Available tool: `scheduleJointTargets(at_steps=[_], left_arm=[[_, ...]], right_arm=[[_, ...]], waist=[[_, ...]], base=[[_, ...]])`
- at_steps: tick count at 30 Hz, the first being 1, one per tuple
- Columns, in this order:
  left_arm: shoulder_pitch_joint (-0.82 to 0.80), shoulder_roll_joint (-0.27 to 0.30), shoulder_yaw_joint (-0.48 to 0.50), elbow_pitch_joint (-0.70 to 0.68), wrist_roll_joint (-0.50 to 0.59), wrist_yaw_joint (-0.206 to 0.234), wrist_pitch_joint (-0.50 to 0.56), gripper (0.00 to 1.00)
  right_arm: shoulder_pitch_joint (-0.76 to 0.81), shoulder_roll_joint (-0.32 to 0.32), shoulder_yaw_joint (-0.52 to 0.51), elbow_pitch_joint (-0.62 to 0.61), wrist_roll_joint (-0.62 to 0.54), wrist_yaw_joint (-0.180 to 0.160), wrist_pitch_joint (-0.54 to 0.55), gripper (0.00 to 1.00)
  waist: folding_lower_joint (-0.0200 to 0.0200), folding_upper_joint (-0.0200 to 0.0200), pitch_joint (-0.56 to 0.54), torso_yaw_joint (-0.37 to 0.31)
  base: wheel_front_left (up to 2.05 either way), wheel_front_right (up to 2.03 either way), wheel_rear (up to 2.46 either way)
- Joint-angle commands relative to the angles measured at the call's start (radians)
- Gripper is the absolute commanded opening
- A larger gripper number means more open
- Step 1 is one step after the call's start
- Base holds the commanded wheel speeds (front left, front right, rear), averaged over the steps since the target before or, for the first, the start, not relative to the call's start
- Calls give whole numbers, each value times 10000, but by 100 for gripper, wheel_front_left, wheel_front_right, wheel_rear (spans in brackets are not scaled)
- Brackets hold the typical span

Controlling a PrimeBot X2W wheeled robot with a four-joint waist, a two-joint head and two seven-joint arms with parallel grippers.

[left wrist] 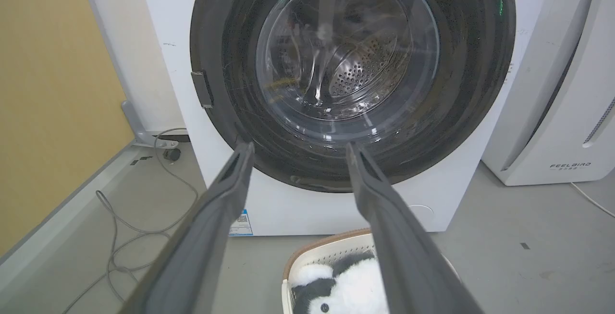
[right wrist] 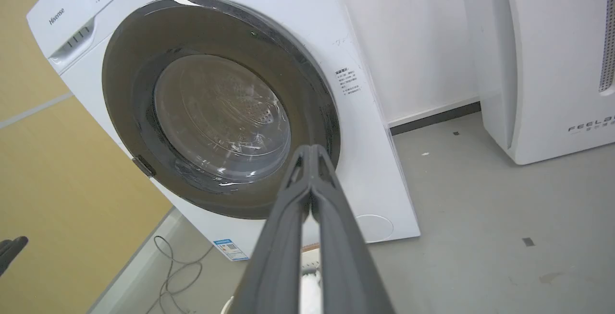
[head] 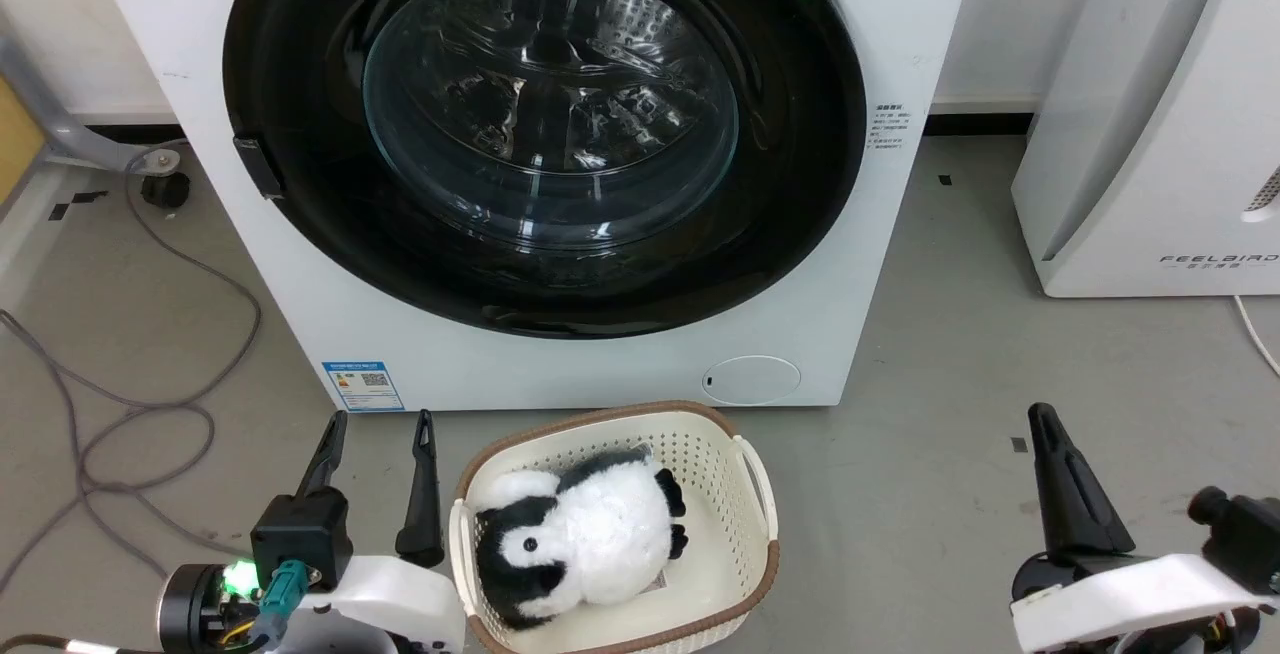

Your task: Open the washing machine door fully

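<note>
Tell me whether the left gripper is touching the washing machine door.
Apart. In the head view the fingertips of the left gripper end below the washing machine door, and the white front of the washing machine shows between them.

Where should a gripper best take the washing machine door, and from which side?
Probably the right rim of the washing machine door, hooked from the right: its face is smooth and bulging, and the small tab at the left rim looks like a hinge.

Head camera angled down, wrist cameras low, facing forward, all sharing washing machine door (head: 550, 134)
</note>
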Motion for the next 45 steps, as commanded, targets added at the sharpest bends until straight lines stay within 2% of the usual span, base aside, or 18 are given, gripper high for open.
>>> scheduleJointTargets(at_steps=[1,9,21,34,45], left_arm=[[-131,2,-41,-29,-72,51,-113,100],[-161,2,-77,-29,-119,128,-280,100],[-328,2,-146,-69,-182,234,-530,100],[-661,2,-209,-141,-250,346,-781,100],[-1213,2,-294,-279,-237,388,-1011,100]], right_arm=[[-149,5,-2,65,684,3,-109,0],[-286,5,47,178,3347,3,-196,0],[-1039,7,-787,1082,6604,4,869,0],[-2625,-46,-1722,2275,7800,5,1514,0],[-4626,-567,-2443,3482,8742,6,1774,0]], waist=[[0,0,3,5],[0,0,40,26],[0,0,298,124],[0,0,863,337],[0,0,1661,628]], base=[[0,0,0],[0,0,0],[0,0,0],[0,0,0],[0,0,0]])
